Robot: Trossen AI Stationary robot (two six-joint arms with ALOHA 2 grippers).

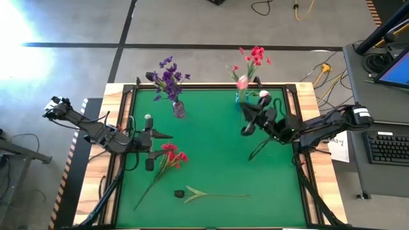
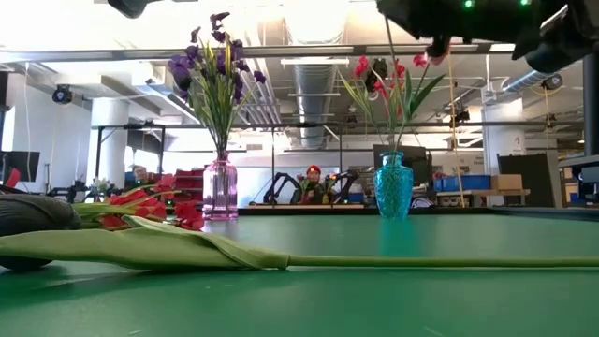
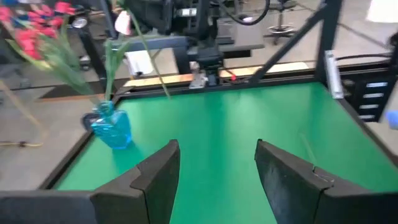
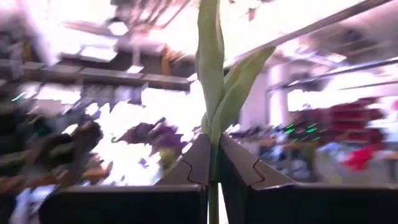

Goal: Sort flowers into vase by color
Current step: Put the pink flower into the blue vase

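Dark tulip (image 1: pixel 192 193): lay on green mat (image 1: pixel 217 153), front.
Right gripper (image 4: pixel 214 163): clenched on pink tulip (image 1: pixel 243 82) stem beside blue vase (image 2: pixel 394 187).
Left gripper (image 1: pixel 149 142): released, above red sprays (image 1: pixel 172 156).

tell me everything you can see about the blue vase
The blue vase looks like translucent turquoise textured glass, with a bulbous body and narrow neck. It stands upright on the green table near its far edge, toward the right arm's side. It holds red flowers on green stems, and a pink tulip shows above it. Nothing grips it.
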